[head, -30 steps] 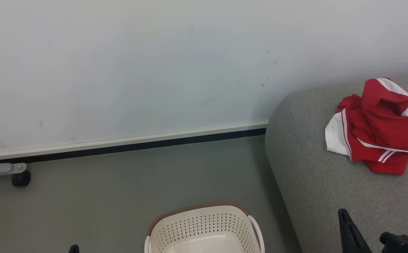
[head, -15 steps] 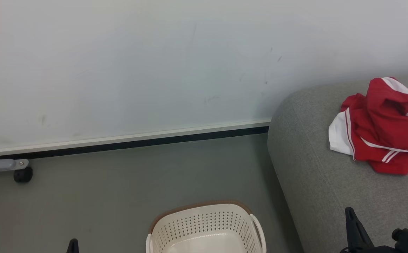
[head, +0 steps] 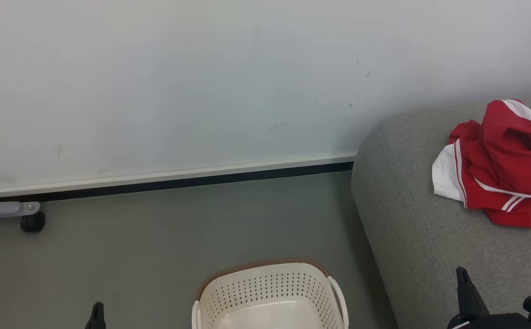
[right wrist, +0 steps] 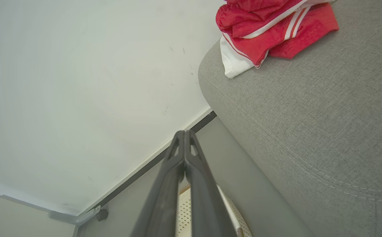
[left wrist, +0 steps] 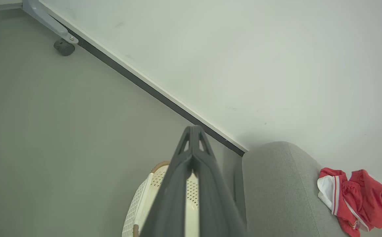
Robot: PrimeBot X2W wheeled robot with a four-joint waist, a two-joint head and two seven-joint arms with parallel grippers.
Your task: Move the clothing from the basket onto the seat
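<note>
Seen from my remote station: the crumpled red sports clothing with white panels and thin white stripe trim [head: 494, 169] lies heaped at the right on the large light-grey sofa seat [head: 407, 228], whose woven upholstery rolls over a rounded edge marked by stitched seams. Well apart from it, at near centre on the smooth grey-green floor [head: 156, 242], stands the small cream-white plastic basket [head: 265, 289]. Its wall is pierced with rows of round holes under a brown rim, with a loop handle on its right side, just beside the sofa's flank. My left gripper [left wrist: 193, 129] hangs over the floor left of the basket, its two long dark fingers pressed together tip to tip. My right gripper [right wrist: 184, 132] is likewise pressed flat, poised over the seat's near part. Beyond, a scuffed pale wall [head: 201, 82] meets the floor at a dark skirting strip [head: 178, 183], and a black caster wheel [head: 32, 222] on a grey metal leg sits at far left.
</note>
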